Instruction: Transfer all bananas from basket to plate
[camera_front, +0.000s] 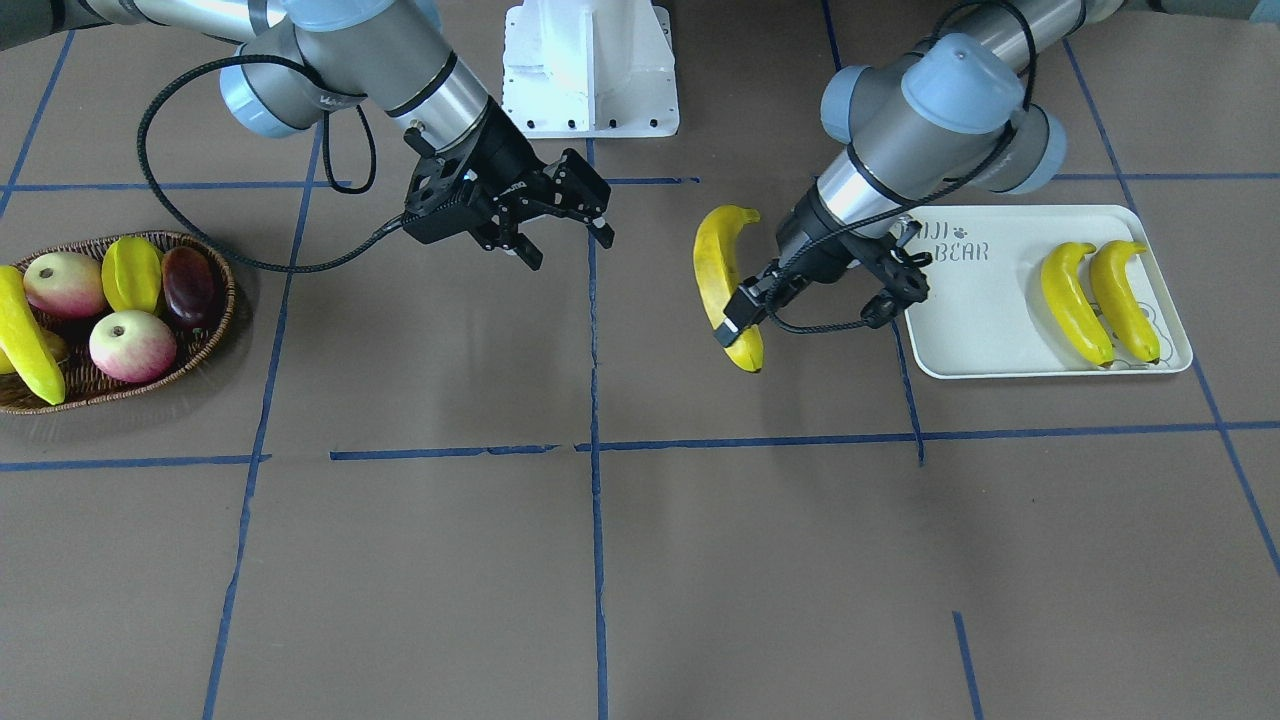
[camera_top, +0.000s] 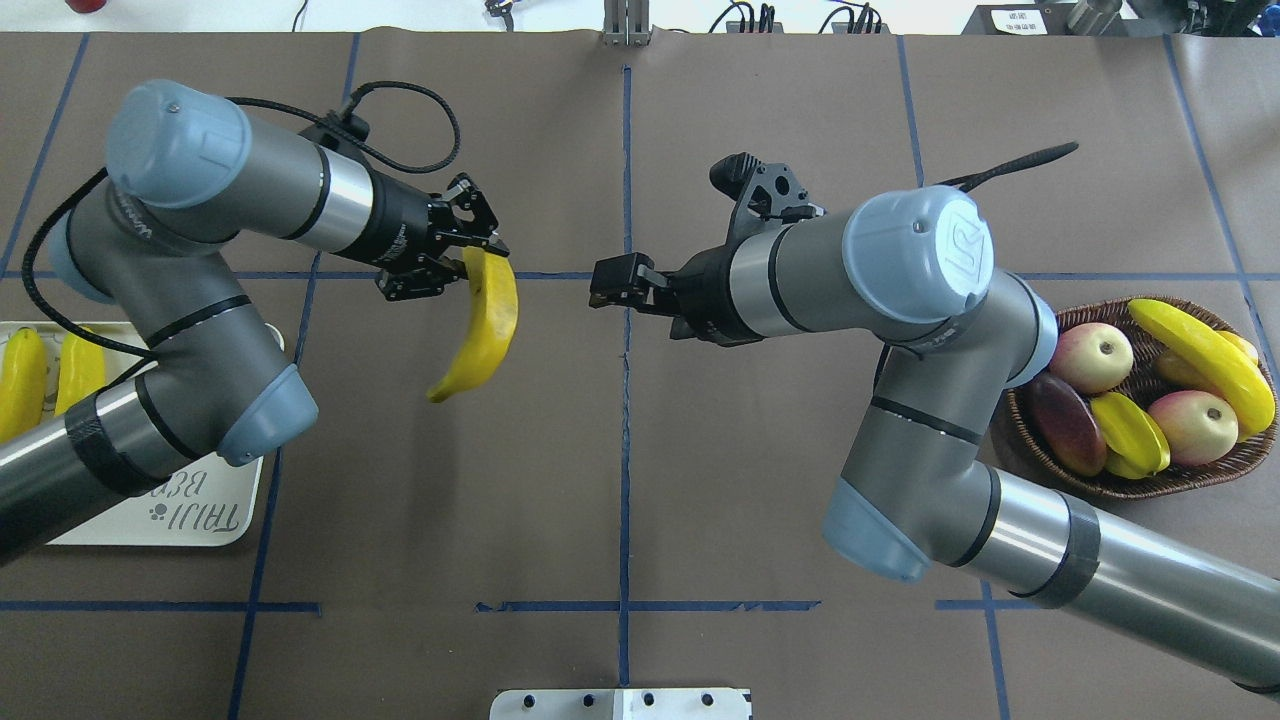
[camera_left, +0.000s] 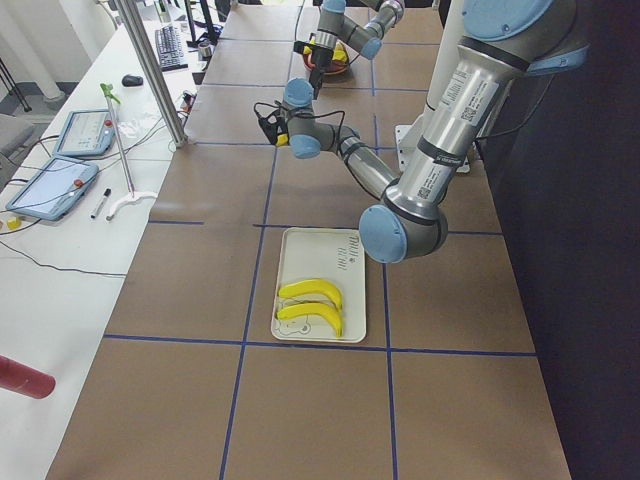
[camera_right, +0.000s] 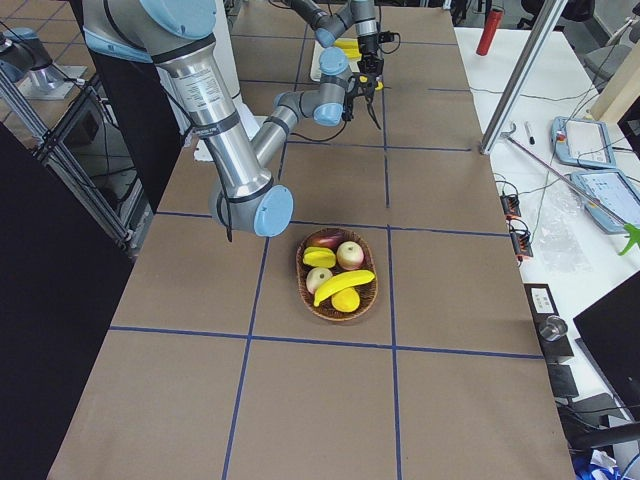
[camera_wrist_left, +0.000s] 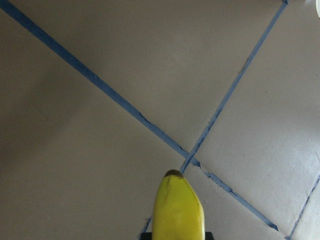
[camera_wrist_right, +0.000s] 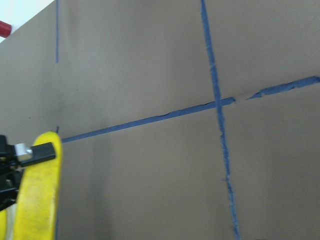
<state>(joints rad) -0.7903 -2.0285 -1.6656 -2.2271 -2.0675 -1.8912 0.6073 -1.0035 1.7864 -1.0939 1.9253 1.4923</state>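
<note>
Four bananas, three spots
Two bananas (camera_front: 1075, 303) lie side by side on the white plate (camera_front: 985, 320), left; another banana (camera_top: 485, 325) hangs mid-air near centre; a fourth banana (camera_top: 1205, 362) lies across the wicker basket (camera_top: 1150, 488), right.

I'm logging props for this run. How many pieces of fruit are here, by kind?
Long curved yellow bananas: 4 (two on the white rectangular tray, one in the left gripper, one in the brown wicker basket)
Round red-and-yellow apples: 2
Ribbed yellow-green star fruit: 1
Dark red oval fruit: 1
Stubby yellow fruit, partly hidden: 1
Total: 9
</note>
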